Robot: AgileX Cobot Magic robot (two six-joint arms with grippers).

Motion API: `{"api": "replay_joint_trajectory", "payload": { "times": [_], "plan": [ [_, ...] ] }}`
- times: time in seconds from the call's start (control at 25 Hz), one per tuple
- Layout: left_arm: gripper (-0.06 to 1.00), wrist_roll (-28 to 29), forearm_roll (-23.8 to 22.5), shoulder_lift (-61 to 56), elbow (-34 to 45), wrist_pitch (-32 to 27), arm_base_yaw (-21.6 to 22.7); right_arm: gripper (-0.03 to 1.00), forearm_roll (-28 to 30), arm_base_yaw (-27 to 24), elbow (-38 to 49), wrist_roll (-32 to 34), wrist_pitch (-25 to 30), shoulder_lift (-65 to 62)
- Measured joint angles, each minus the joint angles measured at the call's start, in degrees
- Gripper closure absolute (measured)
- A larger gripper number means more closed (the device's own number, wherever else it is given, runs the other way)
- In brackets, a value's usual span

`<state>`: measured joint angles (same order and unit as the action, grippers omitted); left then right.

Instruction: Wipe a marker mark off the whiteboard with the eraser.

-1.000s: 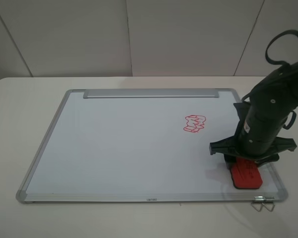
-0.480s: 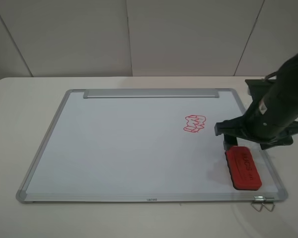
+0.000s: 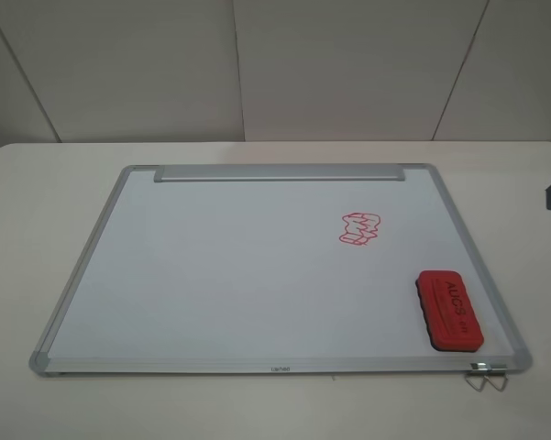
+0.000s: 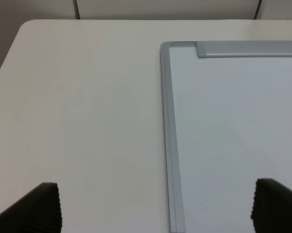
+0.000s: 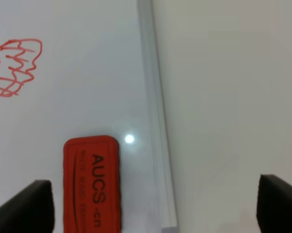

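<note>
I see the large white rectangular whiteboard with its silver metal frame [image 3: 82, 266] lying flat on the bench, silver strip along its far edge. The red oblong block eraser lettered "AUCS" [image 3: 449, 309] rests flat on the board's near right corner. I can find a small red figure drawing on the board.

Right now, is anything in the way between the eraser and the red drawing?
Nothing visible. The eraser lies flat on the whiteboard, and only bare white board separates it from the red doodle. The small figure drawing shows plainly.
</note>
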<state>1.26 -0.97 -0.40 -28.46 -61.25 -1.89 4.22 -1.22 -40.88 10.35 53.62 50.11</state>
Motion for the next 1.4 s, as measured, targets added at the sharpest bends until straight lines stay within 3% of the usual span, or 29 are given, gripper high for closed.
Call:
{"api": "replay_joint_trajectory", "payload": {
  "times": [0.32,0.56,0.96,1.4],
  "plan": [
    [0.16,0.0,0.0,0.0,0.0,0.0,0.0,0.23,0.0,-1.0,0.0,-5.85,9.84,-25.34],
    [0.16,0.0,0.0,0.0,0.0,0.0,0.0,0.23,-5.13,-1.0,0.02,-6.07,9.98,-37.11],
    [0.16,0.0,0.0,0.0,0.0,0.0,0.0,0.23,-6.04,-1.0,6.1,-13.95,6.83,-49.76],
    [0.16,0.0,0.0,0.0,0.0,0.0,0.0,0.23,-7.47,-1.0,10.98,-15.02,7.0,-50.27]
  ]
}}
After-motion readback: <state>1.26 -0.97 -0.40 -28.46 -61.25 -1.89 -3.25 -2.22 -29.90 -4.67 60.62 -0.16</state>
